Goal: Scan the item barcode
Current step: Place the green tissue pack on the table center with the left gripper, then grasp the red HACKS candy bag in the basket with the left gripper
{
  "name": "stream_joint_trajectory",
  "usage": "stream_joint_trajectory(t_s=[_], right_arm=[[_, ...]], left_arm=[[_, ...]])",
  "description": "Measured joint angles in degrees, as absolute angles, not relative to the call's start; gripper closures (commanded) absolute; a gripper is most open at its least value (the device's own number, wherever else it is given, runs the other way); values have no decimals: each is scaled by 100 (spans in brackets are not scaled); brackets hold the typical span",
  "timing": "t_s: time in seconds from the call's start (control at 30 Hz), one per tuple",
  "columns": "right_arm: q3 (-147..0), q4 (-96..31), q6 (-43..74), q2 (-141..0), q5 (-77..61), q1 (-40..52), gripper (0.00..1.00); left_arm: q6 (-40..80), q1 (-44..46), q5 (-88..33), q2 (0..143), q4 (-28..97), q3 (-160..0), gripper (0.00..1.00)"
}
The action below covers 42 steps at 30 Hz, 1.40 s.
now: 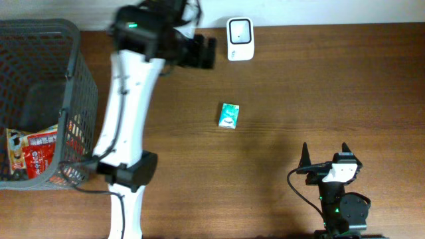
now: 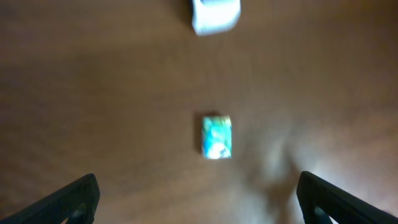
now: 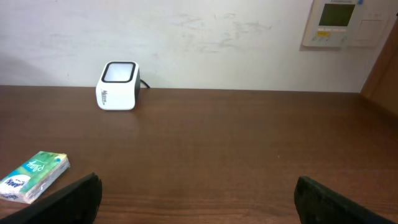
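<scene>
The item, a small teal and white packet [image 1: 229, 115], lies flat on the wooden table [image 1: 312, 86] with nothing touching it. It looks blurred in the left wrist view as the packet [image 2: 216, 137], and it sits at the lower left of the right wrist view as the packet [image 3: 34, 177]. The white barcode scanner [image 1: 239, 30] stands at the table's back edge, its window facing up; it is also the scanner [image 2: 214, 15] and the scanner [image 3: 118, 78]. My left gripper [image 1: 210, 52] hovers open and empty left of the scanner, above and behind the packet. My right gripper [image 1: 325, 151] rests open and empty at the front right.
A grey mesh basket [image 1: 70, 93] stands at the left edge with a red packet [image 1: 33, 153] inside. The left arm [image 1: 129, 99] stretches along the basket's right side. A wall [image 3: 205, 37] rises behind the table, with a control panel [image 3: 342, 22] on it.
</scene>
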State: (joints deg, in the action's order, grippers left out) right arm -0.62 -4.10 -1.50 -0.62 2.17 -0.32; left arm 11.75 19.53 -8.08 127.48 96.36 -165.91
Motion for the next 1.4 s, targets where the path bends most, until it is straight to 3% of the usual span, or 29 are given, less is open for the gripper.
stream_joint_trajectory(t_s=[0.2, 0.27, 0.43, 0.63, 1.07, 1.13, 1.3, 1.4], right_arm=[[-62, -410, -148, -62, 217, -32, 2], [-62, -410, -150, -62, 217, -32, 2], [-62, -410, -148, -62, 235, -32, 2], [-62, -410, -148, -62, 235, -32, 2], [-62, -410, -150, -62, 235, -32, 2], [-62, -410, -148, -62, 235, -32, 2], [-62, -410, -150, -62, 235, -32, 2], [-62, -410, -150, -62, 235, -32, 2]], left_arm=[[1210, 3, -554, 11391, 9642, -16722, 1], [1400, -1090, -395, 10844, 9660, -16263, 1], [1855, -2434, -327, 10501, 9507, -14228, 1], [2222, -2941, -187, 10763, 8051, -11240, 1], [3566, -3020, 779, 10777, 6534, -9242, 1], [3603, -3041, 801, 10809, 6294, -8879, 9], [3651, -3159, 854, 10836, 5688, -8237, 15], [3667, -3164, 904, 10844, 5581, -7894, 34]])
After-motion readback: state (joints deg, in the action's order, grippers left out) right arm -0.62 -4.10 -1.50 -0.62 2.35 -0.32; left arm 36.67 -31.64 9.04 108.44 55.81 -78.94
